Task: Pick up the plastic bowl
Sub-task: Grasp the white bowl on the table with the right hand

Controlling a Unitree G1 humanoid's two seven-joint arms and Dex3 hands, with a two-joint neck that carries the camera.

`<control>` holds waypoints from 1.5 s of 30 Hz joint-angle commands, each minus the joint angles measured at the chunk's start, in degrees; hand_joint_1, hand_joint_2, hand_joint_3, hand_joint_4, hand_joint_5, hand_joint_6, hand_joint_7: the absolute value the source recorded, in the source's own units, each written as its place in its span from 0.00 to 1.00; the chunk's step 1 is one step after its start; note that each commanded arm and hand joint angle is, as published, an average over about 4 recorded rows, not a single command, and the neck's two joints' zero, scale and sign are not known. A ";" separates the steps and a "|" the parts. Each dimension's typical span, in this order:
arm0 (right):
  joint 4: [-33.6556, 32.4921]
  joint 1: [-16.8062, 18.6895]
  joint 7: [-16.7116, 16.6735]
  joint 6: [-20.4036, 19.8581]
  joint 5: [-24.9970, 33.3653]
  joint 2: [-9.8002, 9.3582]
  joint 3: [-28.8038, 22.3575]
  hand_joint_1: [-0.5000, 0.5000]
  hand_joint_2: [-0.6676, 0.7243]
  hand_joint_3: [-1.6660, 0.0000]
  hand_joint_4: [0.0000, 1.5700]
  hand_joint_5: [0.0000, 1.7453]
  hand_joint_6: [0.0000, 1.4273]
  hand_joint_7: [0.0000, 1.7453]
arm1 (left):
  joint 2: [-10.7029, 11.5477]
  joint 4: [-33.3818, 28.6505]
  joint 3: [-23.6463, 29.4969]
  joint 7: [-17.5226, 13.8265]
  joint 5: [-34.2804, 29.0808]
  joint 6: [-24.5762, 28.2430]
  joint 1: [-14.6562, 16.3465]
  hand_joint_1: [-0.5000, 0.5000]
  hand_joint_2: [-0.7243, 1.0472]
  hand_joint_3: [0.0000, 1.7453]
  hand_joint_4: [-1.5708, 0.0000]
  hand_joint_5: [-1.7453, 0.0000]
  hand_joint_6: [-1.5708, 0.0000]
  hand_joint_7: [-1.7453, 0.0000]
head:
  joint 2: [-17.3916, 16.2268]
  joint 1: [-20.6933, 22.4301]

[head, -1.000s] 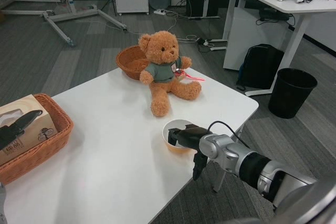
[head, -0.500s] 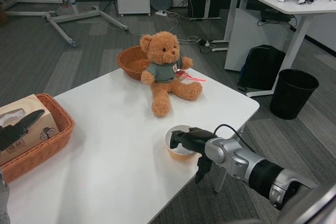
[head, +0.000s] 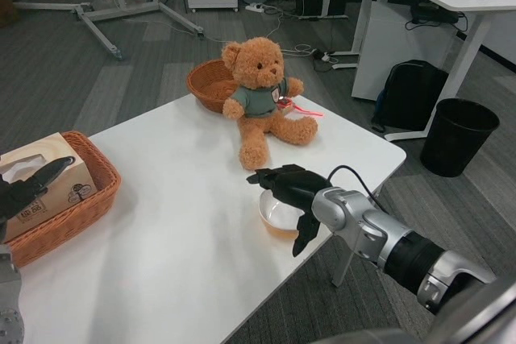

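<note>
I see the plastic bowl (head: pixel 278 219) sitting directly under my right hand (head: pixel 289 185), near the table's (head: pixel 177 207) front right edge. It stands upright with its mouth facing up toward the palm; being round, it has no long axis I can make out. It is translucent with an orange tint low in its body, and the hand covers its far rim.

My right forearm comes in from the lower right of the view and angles up and left, with a black cable looping off the wrist. The hand is turned palm down over the bowl. Its fingers (head: pixel 270 176) reach forward and left past the far rim, slightly apart, and one digit hangs down the bowl's near side toward the table edge. I cannot tell whether any of them are pressing the bowl wall or only draped around it.

Beyond the fingertips, further out from the hand, a teddy bear (head: pixel 262 98) sits upright facing me, and a small wicker bowl (head: pixel 211 84) lies just behind it.

My left hand (head: pixel 28 187) is at the far left of the view, hovering over a tissue box (head: pixel 44 175) that sits inside a wicker basket (head: pixel 76 215); its fingers look loosely extended and hold nothing.
</note>
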 commanded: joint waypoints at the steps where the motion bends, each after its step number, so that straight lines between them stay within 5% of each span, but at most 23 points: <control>1: -2.80 1.23 0.01 0.38 -0.42 0.06 -1.33 0.08 0.45 0.86 0.00 0.00 0.00 0.09 | 0.42 -0.08 0.35 0.03 -0.23 -0.27 1.13 0.00 0.65 0.00 1.00 1.00 1.00 1.00 | -0.04 -0.25; 9: -2.60 -0.13 0.78 5.31 -2.84 0.17 -0.54 0.19 0.45 0.90 0.00 0.00 0.00 0.00 | 0.46 -0.08 0.20 0.03 -0.23 -0.27 1.11 0.00 0.65 0.00 1.00 1.00 1.00 1.00 | 0.44 -1.07; 20: 15.79 -12.52 2.65 7.81 -6.53 3.13 5.26 0.29 0.41 0.90 0.00 0.00 0.00 0.00 | 0.46 0.00 -0.04 0.03 -0.32 -0.27 1.09 0.00 0.65 0.00 1.00 1.00 1.00 1.00 | 0.82 -1.56; 32: 32.82 -22.98 1.13 4.05 -6.22 6.49 13.74 0.29 0.41 0.90 0.00 0.00 0.00 0.00 | 0.46 0.00 -0.02 0.03 -0.41 -0.29 1.18 0.00 0.65 0.00 1.00 1.00 1.00 1.00 | 0.56 -1.45; 45: 43.32 -27.62 -1.71 1.20 -4.75 8.78 17.01 0.29 0.36 0.90 0.00 0.00 0.00 0.00 | 0.38 0.03 -0.22 0.03 -0.65 -0.35 1.20 0.00 0.65 0.00 1.00 1.00 1.00 1.00 | 0.14 -1.46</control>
